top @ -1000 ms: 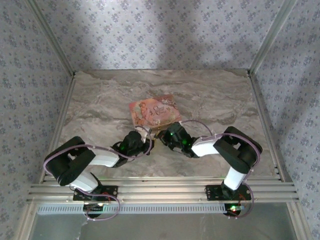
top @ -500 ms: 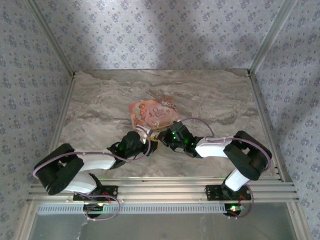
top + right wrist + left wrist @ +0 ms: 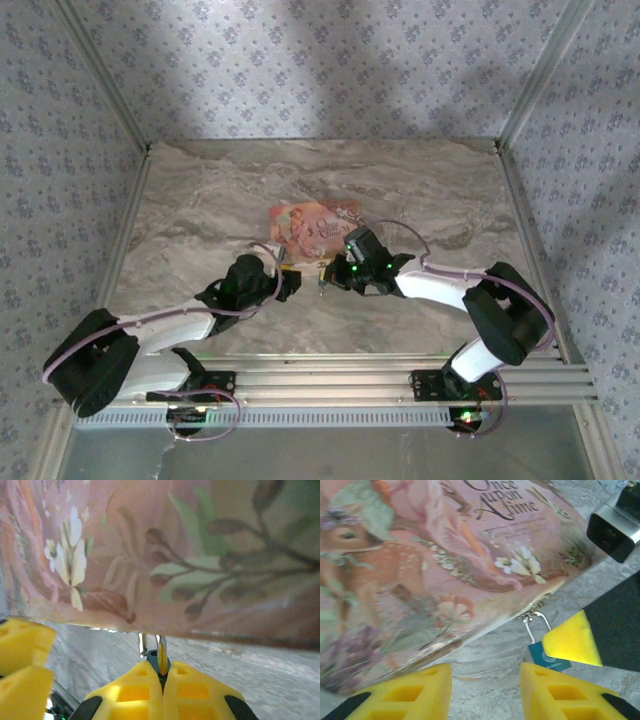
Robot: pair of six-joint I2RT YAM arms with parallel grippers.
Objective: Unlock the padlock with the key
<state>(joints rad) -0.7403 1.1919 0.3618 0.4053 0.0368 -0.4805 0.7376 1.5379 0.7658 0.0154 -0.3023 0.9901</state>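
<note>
Jaws of the left gripper stood partly open with nothing between them, low over the marble desk just short of the pink storybook box. The padlock, small and dark blue-green, sat at the box's near edge, and its silver shackle reached up to that edge. One yellow fingertip of the right gripper lay across the padlock's body, seemingly touching it.

From the right wrist, the right gripper had its jaws pressed together on the thin body of the padlock directly beneath the box. Whether the key had entered the lock could not be told.

From above, the two grippers faced each other close together in front of the box, near the middle of the desk.
</note>
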